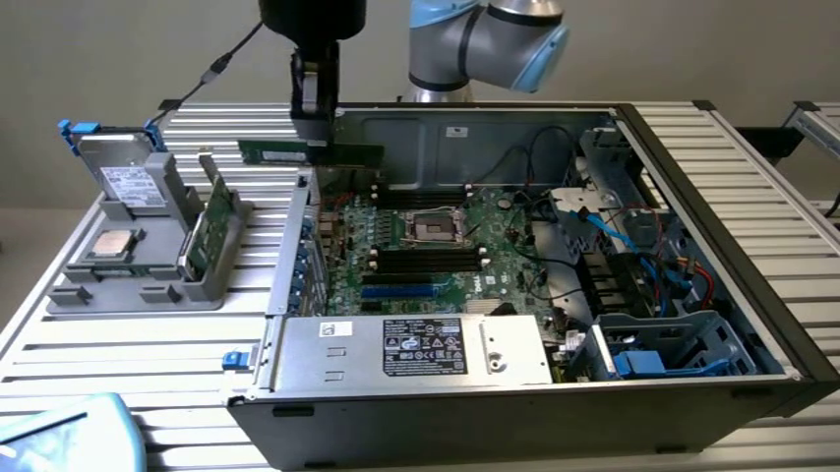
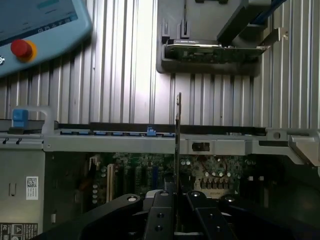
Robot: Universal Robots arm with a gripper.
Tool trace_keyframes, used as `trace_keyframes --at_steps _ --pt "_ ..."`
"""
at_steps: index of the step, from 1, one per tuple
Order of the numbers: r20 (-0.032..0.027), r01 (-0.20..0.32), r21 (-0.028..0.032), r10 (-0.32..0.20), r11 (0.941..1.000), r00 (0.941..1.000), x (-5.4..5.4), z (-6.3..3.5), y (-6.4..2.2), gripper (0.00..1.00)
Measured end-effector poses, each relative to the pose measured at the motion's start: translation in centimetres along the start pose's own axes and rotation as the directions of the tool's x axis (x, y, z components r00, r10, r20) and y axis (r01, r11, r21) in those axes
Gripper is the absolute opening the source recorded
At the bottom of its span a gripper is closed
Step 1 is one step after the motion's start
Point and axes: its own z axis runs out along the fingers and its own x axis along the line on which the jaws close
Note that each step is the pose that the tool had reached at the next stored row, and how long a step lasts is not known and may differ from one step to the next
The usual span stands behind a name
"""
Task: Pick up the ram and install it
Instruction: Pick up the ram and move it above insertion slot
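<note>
Green ram (image 2: 178, 125) is pinched edge-on between the fingers of the hand (image 2: 178, 196), gripped near mid-length, both ends free. It is held in the air, long edge level, straddling the case wall (image 2: 150, 141): one end over the tabletop (image 2: 125, 75), the other over the motherboard (image 1: 506, 236).

Black memory slots (image 1: 427, 258) are seen either side of the CPU socket (image 1: 434, 227), lower than the ram and well apart from it.

Judgement: the stick runs roughly parallel to the slots, so it is best held level with no twist added. Notch and latches cannot be checked from these views.

Edges: the wall rim sits below the stick and is better cleared by height than by tilt. Room above the board looks open. Cables (image 1: 628, 234) are bunched toward the exterior view's right. Farther out, the expansion card (image 1: 210, 224) in its holder (image 1: 132, 285) is well apart.
</note>
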Motion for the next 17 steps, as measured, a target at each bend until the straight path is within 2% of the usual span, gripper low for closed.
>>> trace_keyframes --at_steps 17 --pt "0.0001 0.0 -0.0004 0.0 1.0 1.0 0.2 -0.76 -7.71 0.14"
